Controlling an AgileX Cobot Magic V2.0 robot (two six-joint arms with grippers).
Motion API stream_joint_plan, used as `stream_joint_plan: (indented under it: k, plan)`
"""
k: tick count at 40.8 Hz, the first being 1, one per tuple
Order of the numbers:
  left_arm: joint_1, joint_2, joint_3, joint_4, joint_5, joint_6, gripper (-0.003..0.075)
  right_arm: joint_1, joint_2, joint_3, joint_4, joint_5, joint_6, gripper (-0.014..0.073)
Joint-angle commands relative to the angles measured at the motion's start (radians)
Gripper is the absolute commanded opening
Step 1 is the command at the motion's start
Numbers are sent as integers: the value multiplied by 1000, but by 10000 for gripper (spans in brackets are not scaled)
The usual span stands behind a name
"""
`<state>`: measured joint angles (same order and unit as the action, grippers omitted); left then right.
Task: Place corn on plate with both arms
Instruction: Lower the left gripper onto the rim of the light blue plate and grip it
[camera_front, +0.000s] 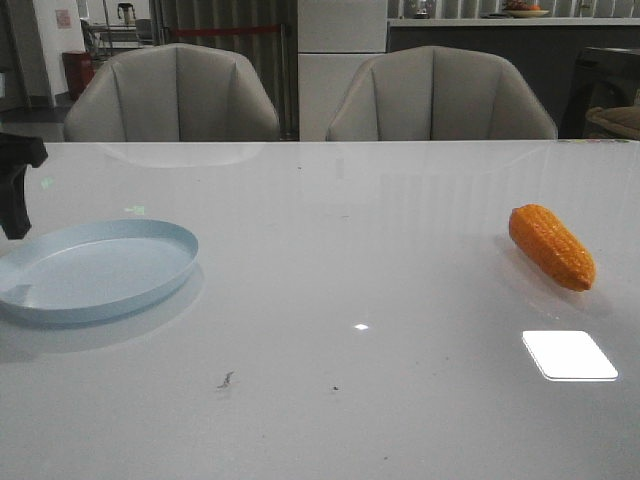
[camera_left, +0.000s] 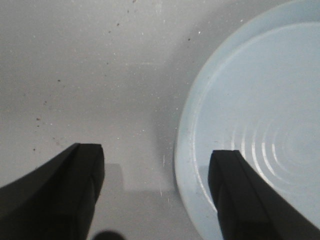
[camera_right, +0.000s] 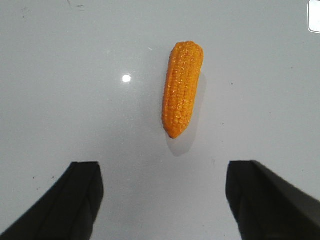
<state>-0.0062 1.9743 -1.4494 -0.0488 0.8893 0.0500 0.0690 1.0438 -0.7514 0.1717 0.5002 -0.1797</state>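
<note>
Your corn (camera_front: 551, 246) lies flat on the worktop (camera_front: 340, 300) at the right side, well apart from the plate (camera_front: 95, 268), which sits at the far left with nothing in it. In the front view the cob runs at a slant, its tapered end nearer you and toward the right edge; no tool touches it. Your right tool (camera_right: 162, 200) hangs over the cob with its fingers spread wide and empty, and in the right wrist view the tapered end points back between them, so the cob's length runs roughly along the line of approach and not across the gap. Your left tool (camera_left: 157, 195) is also spread and empty, low beside the plate, with one finger over the rim and the other over bare worktop; only a dark part of that arm shows at the left edge of the front view. You are at the reach stage, I'd judge: nothing is grasped yet. The next move calls for lowering the right tool until the fingers straddle the cob's thick middle, then closing firmly, since the glossy, bumpy surface may slip or roll.
</note>
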Motion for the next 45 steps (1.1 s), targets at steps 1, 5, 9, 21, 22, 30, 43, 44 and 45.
stream_joint_plan:
  k: [1, 5, 9, 21, 22, 30, 43, 44, 45]
  plan:
    - [-2, -23, -34, -10, -25, 3, 505, -6, -11, -34, -3, -65, -11, 612]
    - [-2, -1, -34, -10, -25, 3, 505, -6, -11, -34, -3, -65, -11, 612]
    - [-4, 8, -34, -10, -27, 3, 504, -6, -11, -34, -3, -65, -11, 612]
    - [-20, 8, -34, -15, -35, 3, 270, -6, -11, -34, -3, -66, -11, 612]
    - [-25, 8, -34, -15, -35, 3, 250, -6, -11, -34, -3, -66, -11, 612]
    - [-40, 31, -34, -17, -26, 3, 138, -6, -11, -34, -3, -66, -11, 612]
    - [-45, 43, -44, -17, -4, 5, 89, -6, -11, -34, -3, -66, -11, 612]
    - [-45, 43, -51, -17, 4, 4, 89, -6, -11, -34, -3, -66, -11, 612]
    - [-45, 41, -58, -17, 10, 4, 89, -6, -11, -34, -3, -65, -11, 612]
